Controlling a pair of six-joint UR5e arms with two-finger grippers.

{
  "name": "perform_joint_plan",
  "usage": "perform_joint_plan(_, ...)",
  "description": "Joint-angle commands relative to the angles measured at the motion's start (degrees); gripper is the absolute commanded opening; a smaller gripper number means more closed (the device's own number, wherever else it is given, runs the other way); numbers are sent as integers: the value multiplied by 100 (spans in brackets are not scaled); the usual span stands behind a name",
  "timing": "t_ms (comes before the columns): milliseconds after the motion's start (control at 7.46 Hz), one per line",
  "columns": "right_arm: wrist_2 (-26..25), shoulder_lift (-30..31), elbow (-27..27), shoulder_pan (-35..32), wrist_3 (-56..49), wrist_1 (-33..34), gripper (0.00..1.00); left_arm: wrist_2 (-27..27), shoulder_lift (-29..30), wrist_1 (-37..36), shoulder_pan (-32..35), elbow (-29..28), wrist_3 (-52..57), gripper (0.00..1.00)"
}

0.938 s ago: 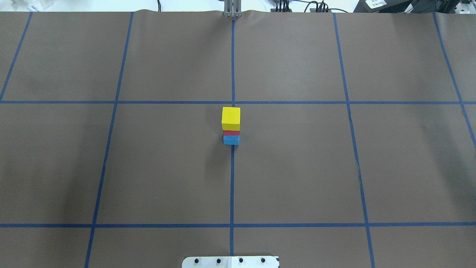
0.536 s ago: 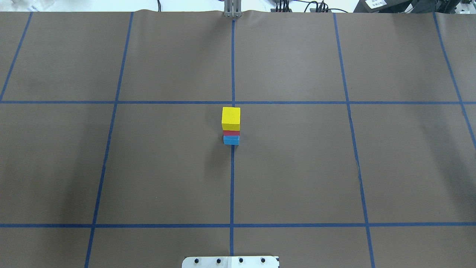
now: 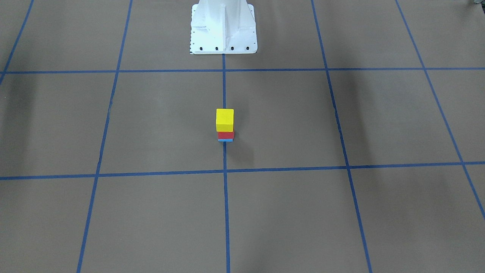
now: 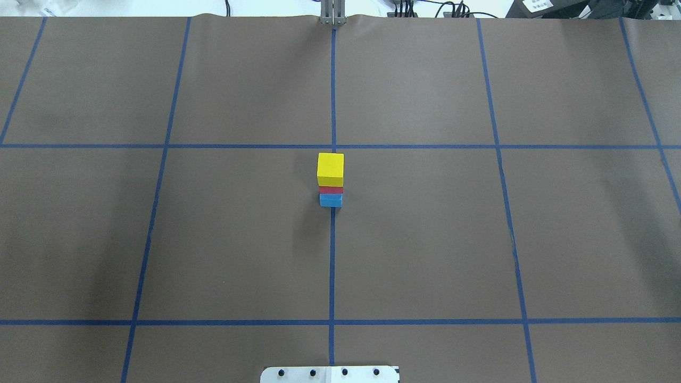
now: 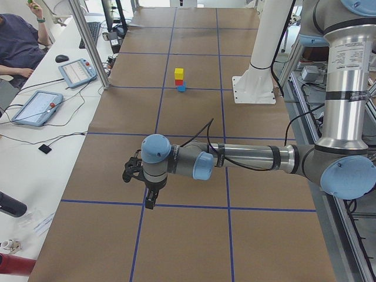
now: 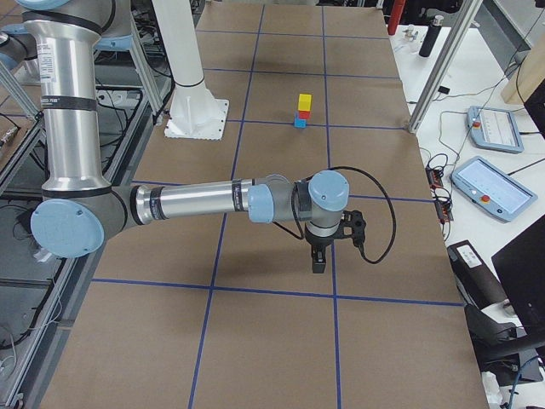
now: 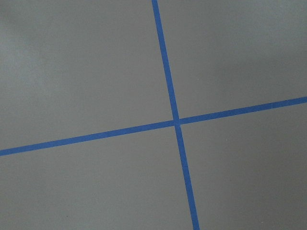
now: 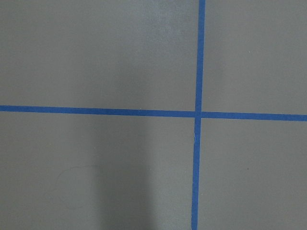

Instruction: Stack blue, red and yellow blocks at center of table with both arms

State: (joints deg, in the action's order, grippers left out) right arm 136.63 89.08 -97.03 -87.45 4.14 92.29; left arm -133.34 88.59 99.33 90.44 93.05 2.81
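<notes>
A yellow block (image 4: 330, 167) sits on a red block (image 4: 331, 190), which sits on a blue block (image 4: 330, 200), in one upright stack on the centre tape line. The stack also shows in the front view (image 3: 224, 119). Neither gripper is in the overhead or front view. In the left side view my left gripper (image 5: 151, 200) hangs over a tape crossing far from the stack (image 5: 178, 76). In the right side view my right gripper (image 6: 318, 260) hangs near another crossing, far from the stack (image 6: 303, 108). I cannot tell whether either is open or shut. Both wrist views show only brown paper and tape.
The robot's white base (image 3: 223, 26) stands at the table's robot side. Teach pendants (image 5: 36, 107) (image 6: 490, 183) lie on the side benches. An aluminium post (image 5: 88, 44) stands at the table's far edge. A seated person (image 5: 17, 41) is beside it.
</notes>
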Motion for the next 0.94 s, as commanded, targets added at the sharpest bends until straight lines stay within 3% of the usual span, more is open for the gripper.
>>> perform_joint_plan(0,22,4,8,0,-10,0,100,1,9,-2,0,2,0,100)
perform_joint_plan(804,48,548,-413,-9,-54,-18,100,9,9,7,0,-6,9,100)
